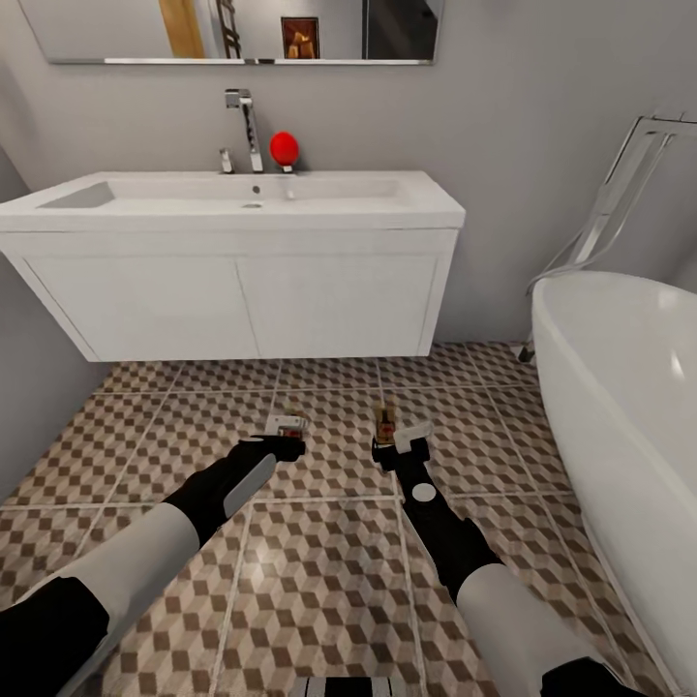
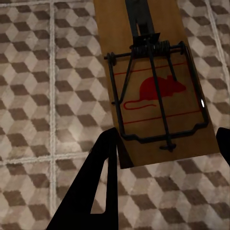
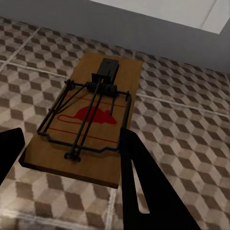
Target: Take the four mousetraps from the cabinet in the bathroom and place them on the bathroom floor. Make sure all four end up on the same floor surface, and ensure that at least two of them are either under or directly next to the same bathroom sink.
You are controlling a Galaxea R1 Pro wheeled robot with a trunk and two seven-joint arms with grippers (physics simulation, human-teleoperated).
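Note:
I hold two mousetraps over the bathroom floor (image 1: 319, 571) of cube-patterned tiles, in front of the sink (image 1: 232, 198). My left gripper (image 1: 287, 443) is shut on one mousetrap (image 1: 287, 423). In the left wrist view that mousetrap (image 2: 153, 91) is a wooden slab with a red mouse print, and the left gripper (image 2: 166, 133) clasps its near end. My right gripper (image 1: 397, 447) is shut on the other mousetrap (image 1: 385, 418), which stands tilted up. In the right wrist view the right gripper (image 3: 72, 136) flanks that mousetrap (image 3: 91, 120). The cabinet is in view.
A white wall-hung vanity (image 1: 242, 300) carries the sink, with open floor beneath it. A faucet (image 1: 244, 121) and a red object (image 1: 284, 147) stand at the back. A white bathtub (image 1: 620, 387) fills the right side. A grey wall (image 1: 24, 387) closes the left.

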